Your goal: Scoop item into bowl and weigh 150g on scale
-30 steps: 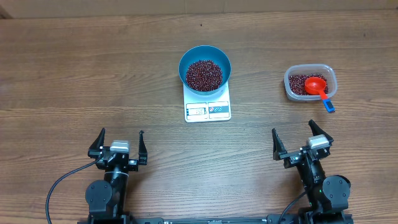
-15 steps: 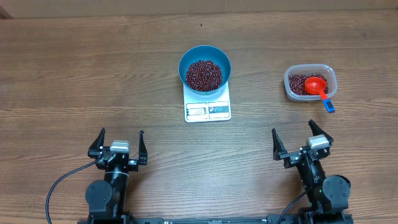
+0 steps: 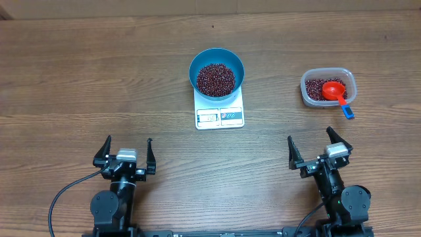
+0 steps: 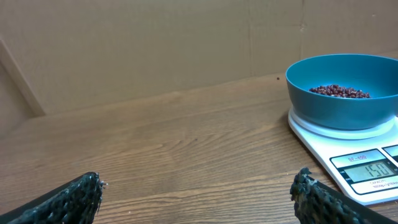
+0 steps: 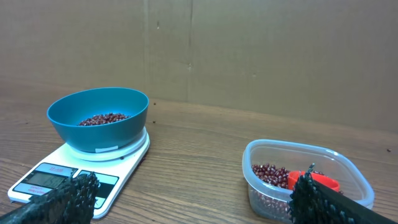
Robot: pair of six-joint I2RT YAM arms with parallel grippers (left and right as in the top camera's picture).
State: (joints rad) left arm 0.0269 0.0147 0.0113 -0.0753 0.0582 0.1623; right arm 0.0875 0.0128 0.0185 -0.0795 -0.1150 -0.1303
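You look done: beans (image 3: 216,78) fill the bowl (image 3: 195,66) and the scale (image 3: 220,117) reads 150. At the bottom of the frame, left gripper (image 3: 129,140) and right gripper (image 3: 309,134) gape empty; just confirm.

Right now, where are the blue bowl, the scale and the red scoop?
blue bowl (image 3: 217,55), overhead view, far inner wall.
scale (image 3: 220,117), overhead view, front panel.
red scoop (image 3: 333,90), overhead view, its cup.

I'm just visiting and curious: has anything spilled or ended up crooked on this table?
Nearly nothing. The round blue bowl of red-brown beans sits upright on the white scale. One dark speck lies on the wooden table beyond it, possibly a stray bean; too small to tell.
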